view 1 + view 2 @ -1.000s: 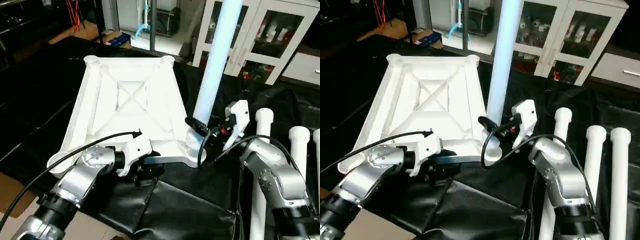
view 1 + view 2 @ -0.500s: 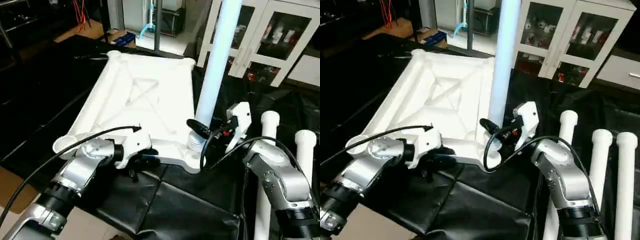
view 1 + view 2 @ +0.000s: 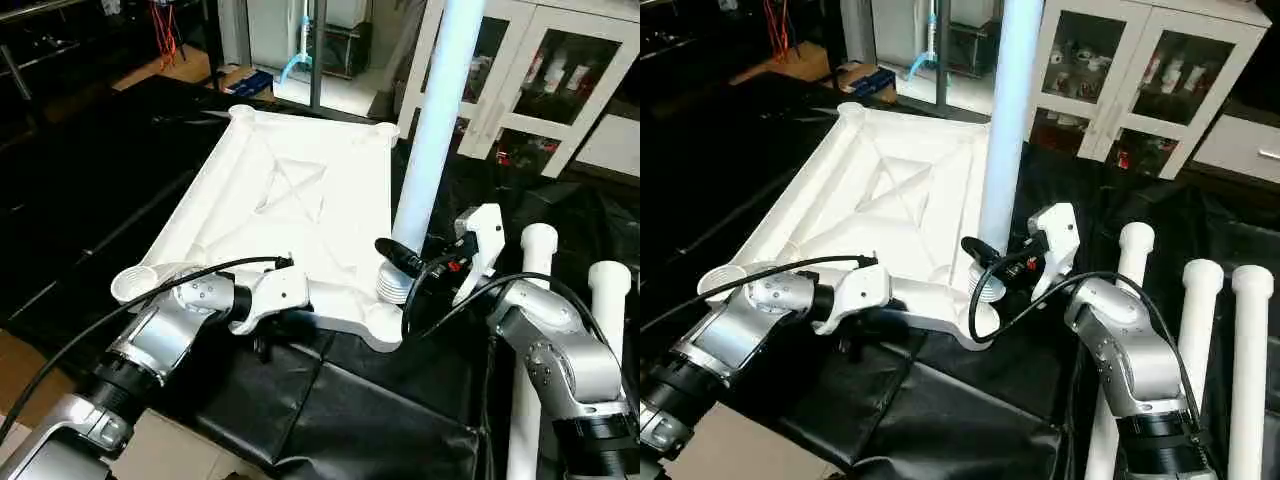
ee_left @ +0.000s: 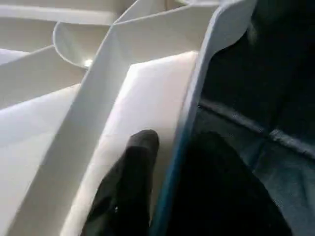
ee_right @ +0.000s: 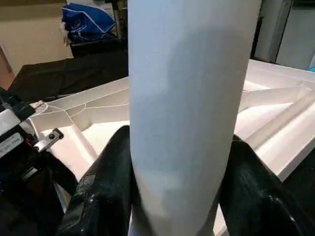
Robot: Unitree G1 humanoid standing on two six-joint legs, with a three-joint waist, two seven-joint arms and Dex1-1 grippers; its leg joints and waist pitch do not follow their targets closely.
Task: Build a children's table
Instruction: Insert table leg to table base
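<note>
Both eye views look forward and down from the head, over the silver forearms, onto the black-covered bench [image 3: 380, 420]. They share nearly the whole scene: the upturned tabletop [image 3: 290, 200], the standing leg [image 3: 432, 120], the loose legs [image 3: 1200, 320] lying to the right, and the glass-door cabinet [image 3: 1140, 80] behind. The right eye sits slightly to one side, so it takes in more of the loose legs.

The left wrist view looks along the left hand [image 4: 147, 162], very close to the tabletop's near rim, one finger [image 4: 130, 187] on either side.

The right wrist view looks along the right hand [image 5: 179, 177], pressed close against the standing leg, with tabletop ribs beyond.
</note>
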